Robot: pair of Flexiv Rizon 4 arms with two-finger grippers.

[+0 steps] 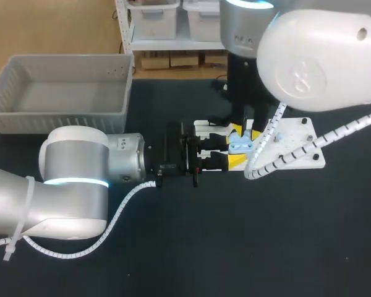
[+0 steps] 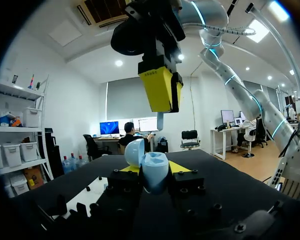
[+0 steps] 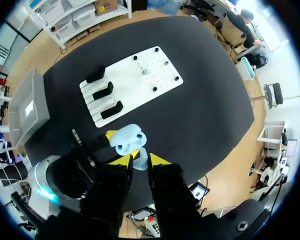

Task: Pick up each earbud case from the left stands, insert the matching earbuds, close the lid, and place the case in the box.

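The left gripper is clamping the open case between its yellow tips, holding it over the stand end of the board. The case's mouth is facing up and its lid is tilting to the side, to the left in the left wrist view. Directly above, the right gripper is pinching an earbud, its long axis hanging upright and pointing down at the case. Insertion looks to be the step in hand, and the next move is calling for a straight descent into the matching socket. The box is waiting far left.
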